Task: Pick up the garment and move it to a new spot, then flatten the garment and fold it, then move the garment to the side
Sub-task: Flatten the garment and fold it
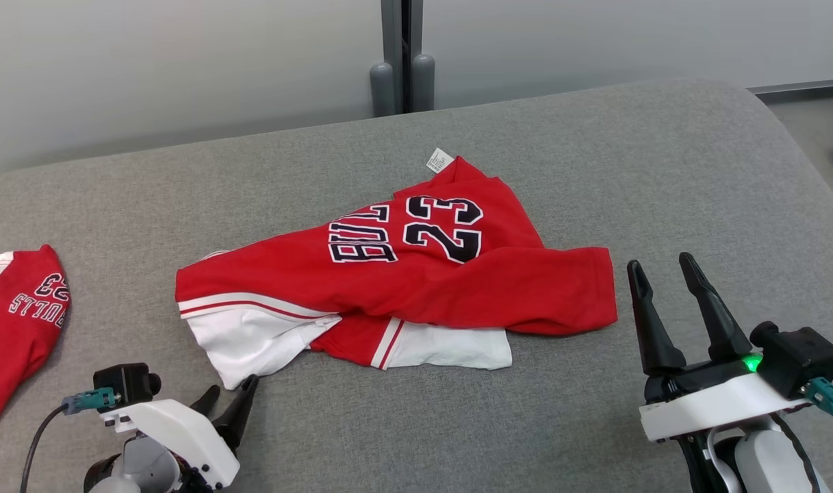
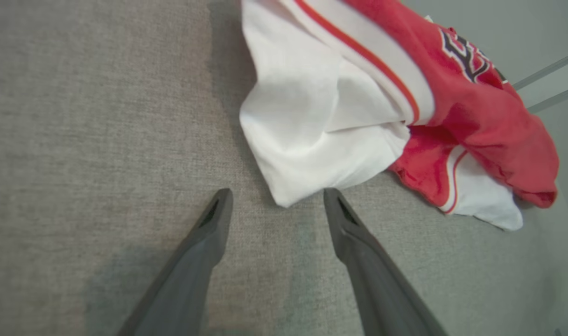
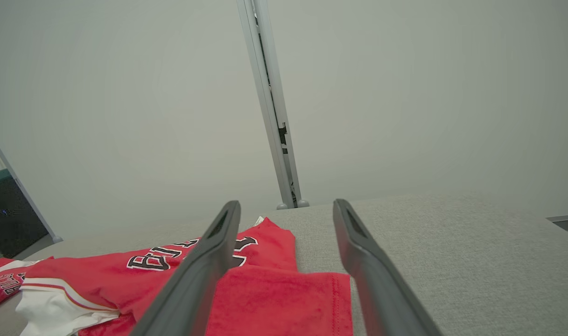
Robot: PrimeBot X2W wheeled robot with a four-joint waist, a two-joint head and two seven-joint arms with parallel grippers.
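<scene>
A crumpled red and white garment [image 1: 395, 287] printed with "BULLS 23" lies in the middle of the grey padded surface [image 1: 594, 171]. My left gripper [image 1: 231, 397] stands open at the lower left, its fingertips at the garment's white corner [image 2: 284, 196]. Between its two fingers [image 2: 209, 242] is the tip of that corner. My right gripper [image 1: 662, 270] is open at the lower right, beside the garment's red right edge [image 3: 312, 298] and apart from it. Nothing is held by either.
A second red garment [image 1: 19, 322] with the same lettering lies at the left edge of the surface. Behind the surface a grey post [image 1: 402, 55] rises against a pale wall. Bare floor shows at the far right [image 1: 820, 130].
</scene>
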